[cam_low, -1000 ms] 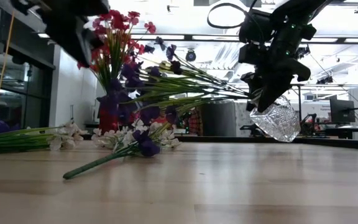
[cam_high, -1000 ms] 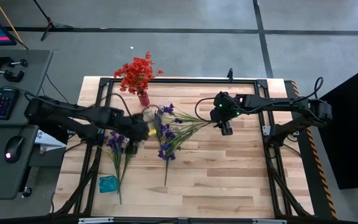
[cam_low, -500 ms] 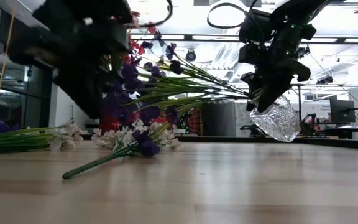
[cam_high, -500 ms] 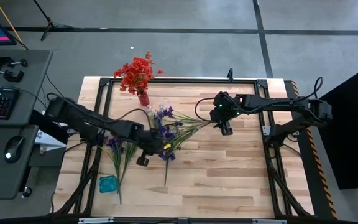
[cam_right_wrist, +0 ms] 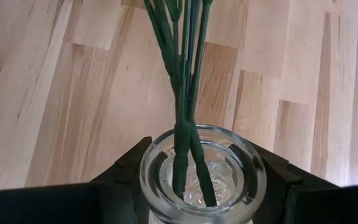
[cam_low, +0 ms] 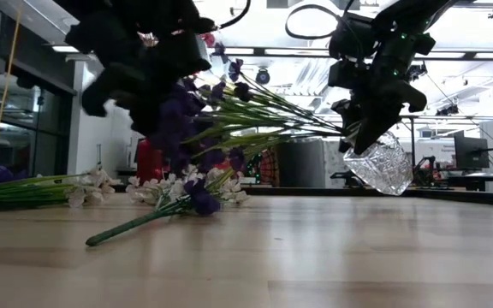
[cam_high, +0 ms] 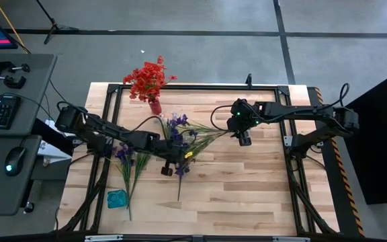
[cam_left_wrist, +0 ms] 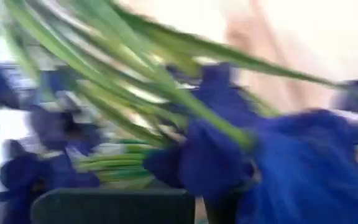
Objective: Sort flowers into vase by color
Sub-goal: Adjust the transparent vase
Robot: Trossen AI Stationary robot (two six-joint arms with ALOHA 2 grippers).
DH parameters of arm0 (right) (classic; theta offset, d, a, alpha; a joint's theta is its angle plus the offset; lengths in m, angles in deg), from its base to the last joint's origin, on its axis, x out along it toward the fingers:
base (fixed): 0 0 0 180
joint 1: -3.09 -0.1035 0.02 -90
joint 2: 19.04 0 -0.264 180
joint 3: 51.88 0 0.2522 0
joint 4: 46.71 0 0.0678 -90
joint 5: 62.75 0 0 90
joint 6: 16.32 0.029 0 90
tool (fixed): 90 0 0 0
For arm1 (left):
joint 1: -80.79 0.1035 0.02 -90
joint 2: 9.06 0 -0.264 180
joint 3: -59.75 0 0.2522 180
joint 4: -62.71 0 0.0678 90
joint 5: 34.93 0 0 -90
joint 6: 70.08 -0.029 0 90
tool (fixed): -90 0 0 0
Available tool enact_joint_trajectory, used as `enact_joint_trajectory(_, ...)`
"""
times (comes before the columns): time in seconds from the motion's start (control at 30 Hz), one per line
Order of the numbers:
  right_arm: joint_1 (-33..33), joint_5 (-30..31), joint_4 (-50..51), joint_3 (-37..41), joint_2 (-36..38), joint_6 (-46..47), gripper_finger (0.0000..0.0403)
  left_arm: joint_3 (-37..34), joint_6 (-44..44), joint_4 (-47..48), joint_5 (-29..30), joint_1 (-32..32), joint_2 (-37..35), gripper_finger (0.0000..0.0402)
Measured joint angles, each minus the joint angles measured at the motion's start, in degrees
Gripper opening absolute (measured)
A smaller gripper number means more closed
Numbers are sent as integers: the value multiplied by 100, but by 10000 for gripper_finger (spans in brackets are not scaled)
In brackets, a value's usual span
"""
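Two dark arms reach in over the wooden table [cam_high: 247, 195], one from each side. The left arm stretches far toward the middle, and its left gripper [cam_high: 168, 169] hangs over the purple blossoms; its fingers are closed, and the wrist view is filled with blurred purple petals and green stems pressed close against it. The right gripper [cam_high: 242, 136] sits above the table's right-centre and is closed around a clear glass vase [cam_low: 379, 165], which it holds tilted off the tabletop, mouth toward the left arm. In the right wrist view the vase's round rim [cam_right_wrist: 202, 171] lies directly between the dark fingers [cam_right_wrist: 120, 180], with several green stems [cam_right_wrist: 185, 81] running down into it.

The purple flowers in the vase [cam_high: 180, 131] fan out from the right gripper toward the left gripper, their heads reaching just beside and beneath the latter. A loose purple sprig [cam_high: 180, 171] lies on the table right by the left gripper, its stem pointing toward the near edge. Further purple flowers [cam_high: 127, 161] lie under the left arm, well apart from the right gripper. A bunch of red flowers [cam_high: 148, 79] stands in a red vase [cam_high: 155, 106] at the far edge, behind the left gripper. A small teal object [cam_high: 117, 198] rests near the table's front left corner.
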Motion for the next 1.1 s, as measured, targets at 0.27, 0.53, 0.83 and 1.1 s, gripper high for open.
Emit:
enact_joint_trajectory(0.27,-68,-531,-193,0,0,403,169,127,-146,-171,236,491,-235,0)
enact_joint_trajectory(0.53,-66,-561,-731,0,0,599,169,580,-809,-125,235,867,-358,0)
enact_joint_trajectory(0.83,-170,-275,-1249,0,0,661,169,1606,-1551,481,235,1149,-358,0)
enact_joint_trajectory(1.1,-180,-249,-2276,0,0,976,169,2398,-2283,783,235,1378,-358,0)
